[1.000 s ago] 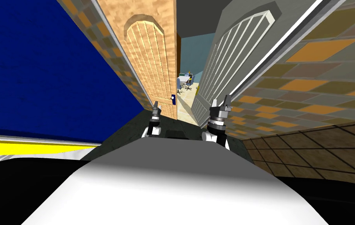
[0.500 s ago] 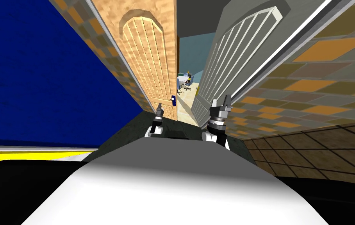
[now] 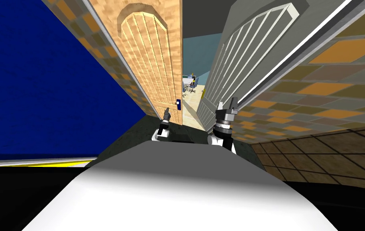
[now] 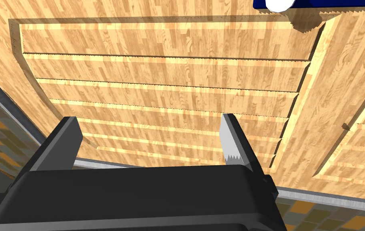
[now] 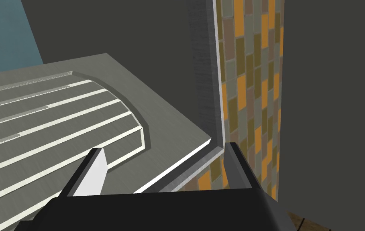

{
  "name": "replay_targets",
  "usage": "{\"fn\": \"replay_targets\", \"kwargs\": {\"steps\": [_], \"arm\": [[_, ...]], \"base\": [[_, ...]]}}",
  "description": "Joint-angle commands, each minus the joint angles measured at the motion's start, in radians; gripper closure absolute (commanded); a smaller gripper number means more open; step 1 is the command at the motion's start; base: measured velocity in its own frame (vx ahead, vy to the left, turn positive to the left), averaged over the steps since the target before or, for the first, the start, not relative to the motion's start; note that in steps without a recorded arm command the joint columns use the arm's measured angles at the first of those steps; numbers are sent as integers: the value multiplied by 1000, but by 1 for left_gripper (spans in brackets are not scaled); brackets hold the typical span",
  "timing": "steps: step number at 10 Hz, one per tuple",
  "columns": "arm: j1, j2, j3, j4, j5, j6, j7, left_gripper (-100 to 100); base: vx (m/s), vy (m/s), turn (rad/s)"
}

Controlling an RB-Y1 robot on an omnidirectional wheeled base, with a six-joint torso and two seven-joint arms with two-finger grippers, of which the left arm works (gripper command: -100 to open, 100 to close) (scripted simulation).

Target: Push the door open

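The wooden door (image 3: 153, 60) was found on the left of a double doorway, its slatted panel (image 4: 169, 92) seen close up in the left wrist view. A white knob (image 3: 178, 101) on a blue plate (image 3: 178, 105) was set near its free edge. The left claw (image 3: 167, 113) was held out in front of the door, still short of it, just below the knob, with its fingers (image 4: 229, 136) spread apart and nothing gripped.

A grey door (image 3: 241, 56) with the same slatted pattern was hung opposite, swung off at an angle, and a gap was left between the two. Through it a room with a teal wall (image 3: 195, 56), a small table (image 3: 187, 81) and office chairs (image 3: 194, 83) could be seen.

The right claw (image 3: 227, 105) was parked by the grey door's lower edge, also released, pointed along the grey panel (image 5: 57, 120) and its frame (image 5: 205, 80).

The floor (image 3: 137, 132) underfoot was dark, a deep blue wall (image 3: 37, 80) was on the left, and patchwork orange-and-grey tiles (image 3: 330, 80) covered the right wall.
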Motion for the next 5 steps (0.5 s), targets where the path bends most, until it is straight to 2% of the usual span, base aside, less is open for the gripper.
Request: {"fn": "replay_targets", "kwargs": {"steps": [1, 5], "arm": [[-18, -4, -7, 36, 1, 14, 1, -100], [-63, -16, -22, 131, 5, 34, 4, -100]], "base": [[94, 82, -51], [90, 58, -45]]}}
